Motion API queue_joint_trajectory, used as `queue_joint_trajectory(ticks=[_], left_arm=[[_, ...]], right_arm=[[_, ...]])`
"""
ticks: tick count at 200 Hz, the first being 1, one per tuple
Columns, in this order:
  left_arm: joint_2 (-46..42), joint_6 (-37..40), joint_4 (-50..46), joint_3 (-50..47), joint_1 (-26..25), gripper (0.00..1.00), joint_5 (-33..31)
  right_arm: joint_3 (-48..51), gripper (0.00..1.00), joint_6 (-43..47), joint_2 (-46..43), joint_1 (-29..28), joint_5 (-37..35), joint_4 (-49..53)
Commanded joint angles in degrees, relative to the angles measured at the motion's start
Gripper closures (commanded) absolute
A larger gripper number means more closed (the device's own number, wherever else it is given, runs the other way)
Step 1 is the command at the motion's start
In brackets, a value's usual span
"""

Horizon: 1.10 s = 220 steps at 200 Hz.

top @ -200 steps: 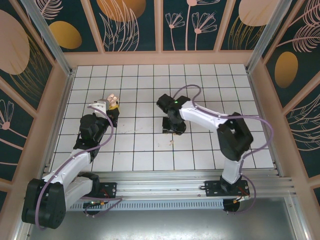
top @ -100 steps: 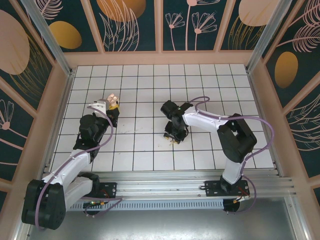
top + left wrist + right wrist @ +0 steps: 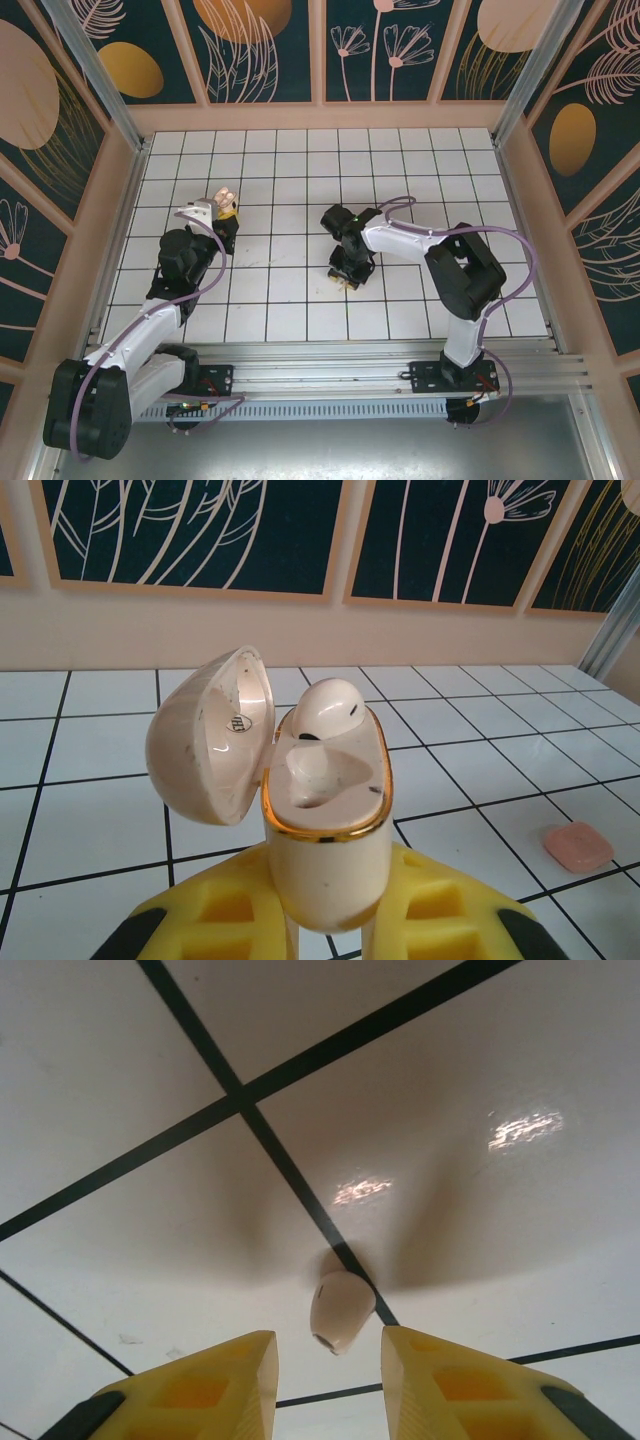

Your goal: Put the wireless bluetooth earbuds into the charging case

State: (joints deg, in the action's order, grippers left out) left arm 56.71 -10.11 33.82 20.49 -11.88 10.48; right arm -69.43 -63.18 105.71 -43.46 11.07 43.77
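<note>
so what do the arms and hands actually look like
The left arm and right arm have white tubular links between bulky black joints, on black bases. A thin lilac cable loops along each. A small green light glows on the right arm. The left hand and right hand have blocky yellow wedge fingers with dark patches.

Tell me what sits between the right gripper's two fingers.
One cream earbud, lying on the tile; the right gripper straddles it, in the right wrist view.

Left pincer [image 3: 325,910] clamped shut, held raised, right pincer [image 3: 330,1350] pointing down, jaws apparently slightly apart
</note>
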Motion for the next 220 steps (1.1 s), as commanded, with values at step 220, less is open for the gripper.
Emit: queue_joint_trajectory(ticks=[220], left_arm=[[3.0, 4.7, 6.7, 1.9, 0.4, 0.97, 20.7]], right_arm=[[1.0, 0.83, 21.2, -18.2, -1.3, -19.9, -19.3]])
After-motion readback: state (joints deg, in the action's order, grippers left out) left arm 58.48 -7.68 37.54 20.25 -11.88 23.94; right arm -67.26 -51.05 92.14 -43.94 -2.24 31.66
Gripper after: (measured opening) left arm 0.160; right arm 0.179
